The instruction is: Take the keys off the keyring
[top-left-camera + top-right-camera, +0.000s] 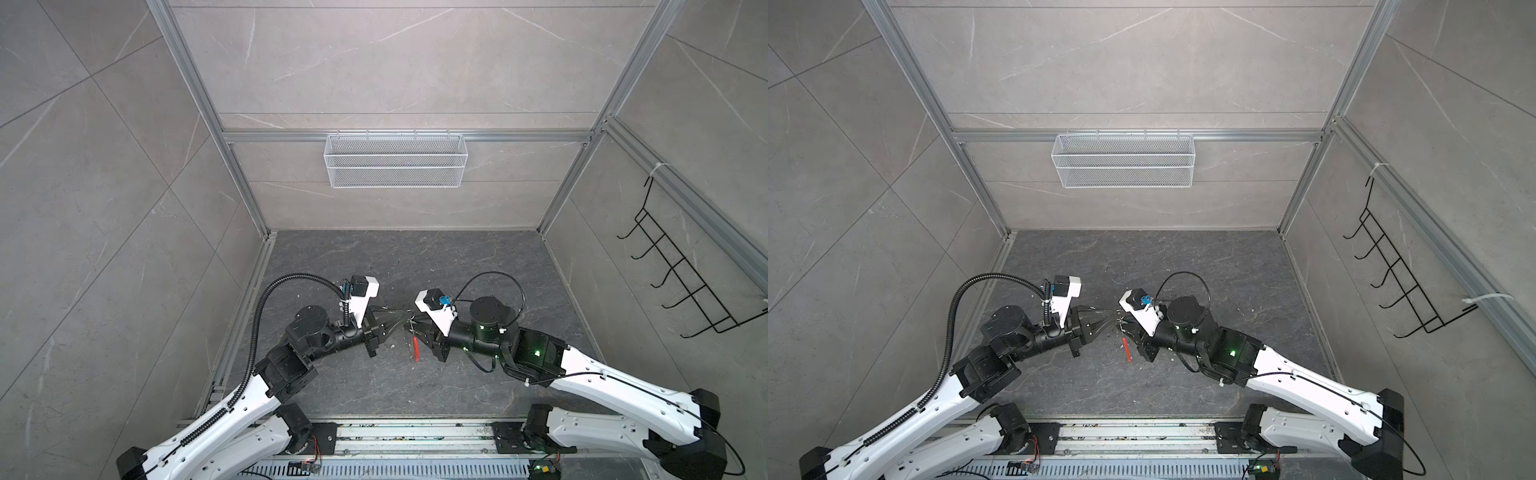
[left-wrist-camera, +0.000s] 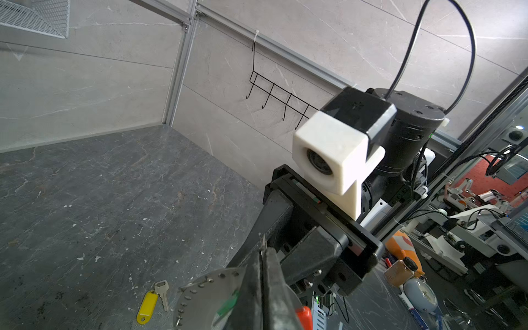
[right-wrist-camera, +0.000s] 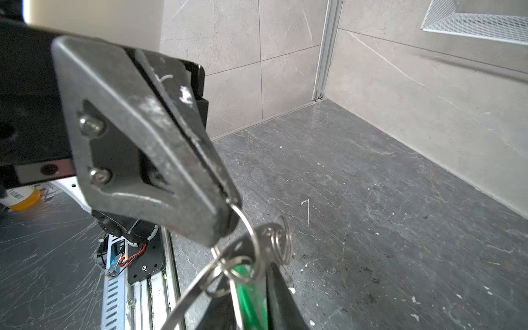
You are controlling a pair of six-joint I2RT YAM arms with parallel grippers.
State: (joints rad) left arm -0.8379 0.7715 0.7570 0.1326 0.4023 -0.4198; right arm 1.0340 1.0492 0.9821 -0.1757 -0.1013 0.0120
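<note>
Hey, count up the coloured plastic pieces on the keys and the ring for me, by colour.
Yellow key tag: 1
Green key tag: 1
Red key tag: 1
Total: 3

1. The keyring (image 2: 200, 297) is a dull grey band dotted with small holes, with a red key tag hanging from it.
2. The yellow-headed key (image 2: 147, 307) has a silver blade; the green-headed key (image 3: 248, 291) hangs among silver rings.
3. The floor (image 1: 415, 257) is dark grey, marble-veined and flecked with white.
4. The basket (image 1: 395, 160) is white mesh; the hook rack (image 1: 685, 286) is black.
</note>
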